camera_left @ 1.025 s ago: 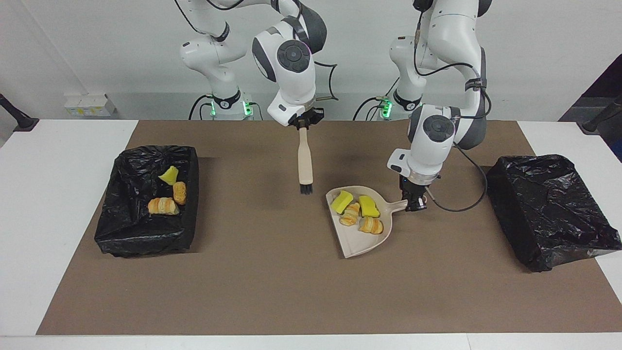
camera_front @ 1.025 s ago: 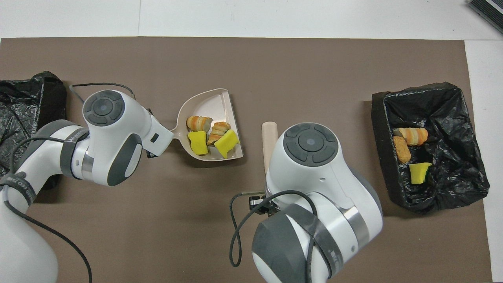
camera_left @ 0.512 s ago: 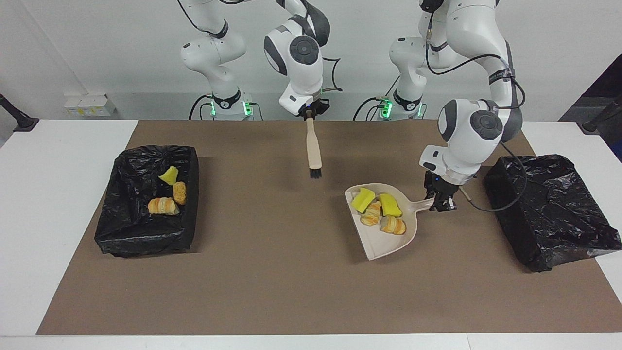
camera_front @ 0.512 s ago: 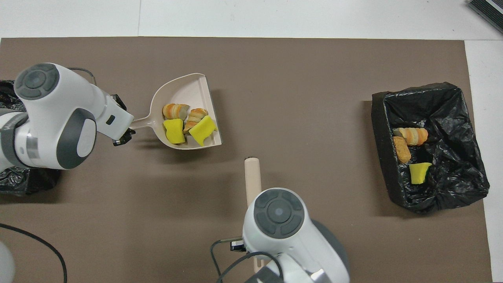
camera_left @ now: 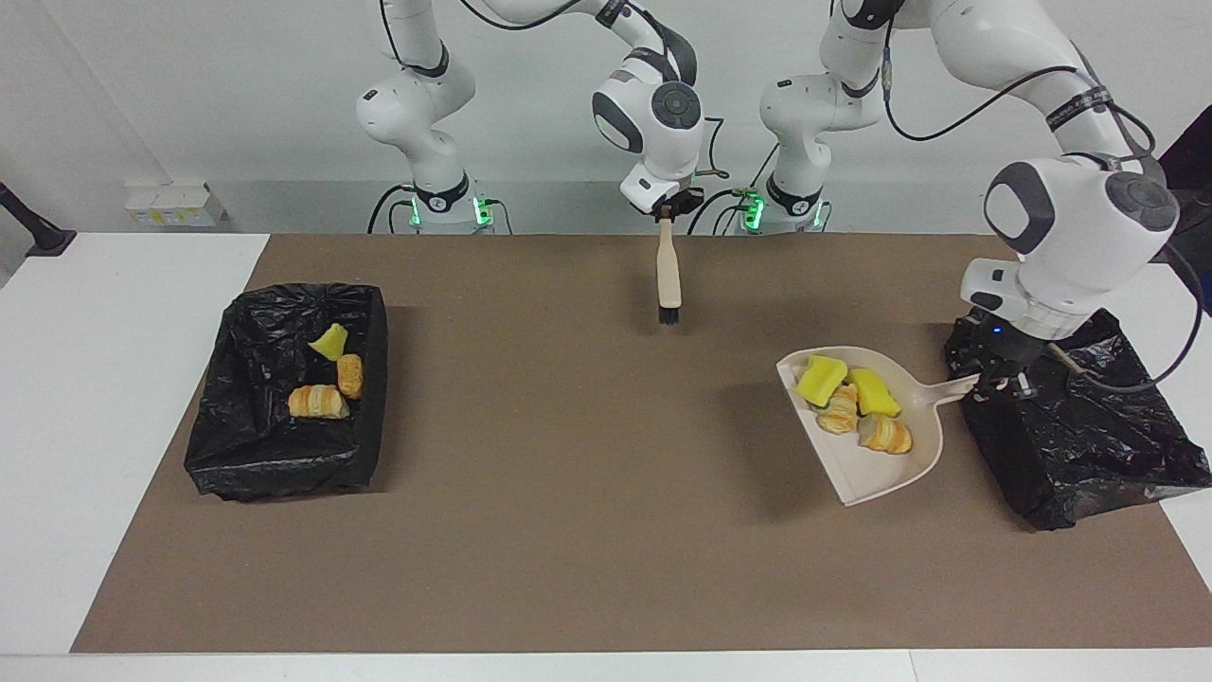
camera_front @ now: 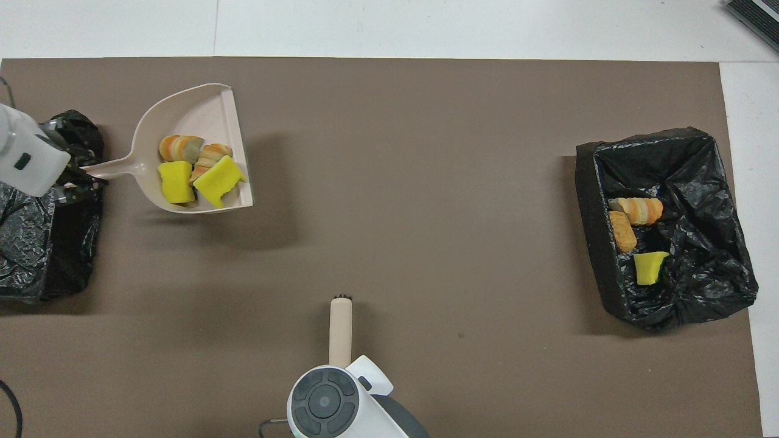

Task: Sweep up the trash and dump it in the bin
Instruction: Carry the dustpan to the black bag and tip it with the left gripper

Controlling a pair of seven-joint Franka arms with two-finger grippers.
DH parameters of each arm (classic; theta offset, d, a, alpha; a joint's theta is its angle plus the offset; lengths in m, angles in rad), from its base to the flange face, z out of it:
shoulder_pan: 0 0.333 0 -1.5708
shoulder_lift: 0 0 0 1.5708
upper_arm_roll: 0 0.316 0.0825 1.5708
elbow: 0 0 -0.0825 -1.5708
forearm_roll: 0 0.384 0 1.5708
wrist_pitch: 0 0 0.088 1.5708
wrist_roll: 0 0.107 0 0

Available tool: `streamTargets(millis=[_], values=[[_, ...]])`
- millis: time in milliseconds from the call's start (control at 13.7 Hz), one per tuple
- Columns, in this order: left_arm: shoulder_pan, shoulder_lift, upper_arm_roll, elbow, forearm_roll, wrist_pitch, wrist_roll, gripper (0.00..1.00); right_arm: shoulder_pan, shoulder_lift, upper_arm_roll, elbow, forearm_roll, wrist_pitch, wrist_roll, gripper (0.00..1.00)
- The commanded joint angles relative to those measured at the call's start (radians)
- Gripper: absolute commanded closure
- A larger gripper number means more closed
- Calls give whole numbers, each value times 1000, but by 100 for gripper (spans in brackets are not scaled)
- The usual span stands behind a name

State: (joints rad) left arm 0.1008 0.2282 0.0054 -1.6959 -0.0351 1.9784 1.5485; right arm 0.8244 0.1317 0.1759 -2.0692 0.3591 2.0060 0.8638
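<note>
Left end effector [camera_left: 994, 385] clamped on dustpan [camera_left: 881, 464] handle, carrying four trash pieces [camera_left: 852, 403] above worktop [camera_left: 568, 530] beside bin [camera_left: 1089, 445]; body cropped overhead. Right end effector [camera_left: 668, 214] gripping brush [camera_left: 668, 275]; fingertips hidden overhead.

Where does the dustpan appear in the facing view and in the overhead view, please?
Facing view: dustpan at right of centre, beside the black bin.
Overhead view: dustpan at upper left, beside the same bin.
Shared landmark: the yellow sponge pieces in it.
</note>
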Motion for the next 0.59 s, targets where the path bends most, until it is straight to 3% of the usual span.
streamTargets(millis=[0,366,512], values=[[89,8,-13,44,-20,-44,121,100,-10,19,-4,15,24,2,-14,100],[284,83,-4,246,-6,-161,387,100,-25,25,-4,6,55,11,-95,100],[373,83,-1,257,27,-141,423,100,-27,25,-4,-3,57,19,-111,100]])
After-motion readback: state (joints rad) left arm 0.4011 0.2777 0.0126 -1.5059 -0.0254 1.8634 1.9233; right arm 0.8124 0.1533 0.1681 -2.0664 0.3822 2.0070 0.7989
